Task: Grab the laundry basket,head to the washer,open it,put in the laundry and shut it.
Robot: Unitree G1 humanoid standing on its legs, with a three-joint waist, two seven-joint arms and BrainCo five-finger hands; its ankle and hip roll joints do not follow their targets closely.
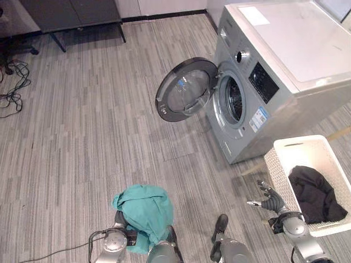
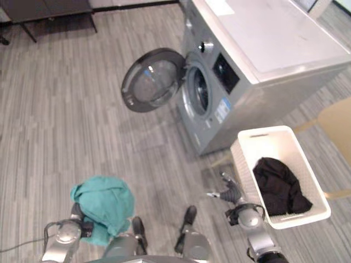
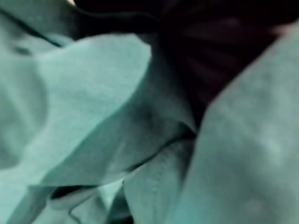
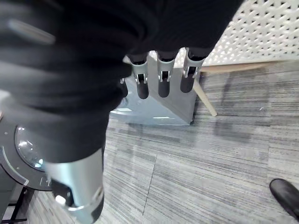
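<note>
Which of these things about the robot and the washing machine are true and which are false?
1. The round door of the silver-grey washing machine is swung open. True.
2. The white plastic lattice laundry basket is empty. False: a crumpled black garment lies in it.
3. The teal cloth is bunched over the left hand. True.
4. The right hand grips the basket's rim. False: its fingers are straight, beside the basket and holding nothing.
5. The teal cloth is already inside the drum. False: it is by the left hand, apart from the machine.
</note>
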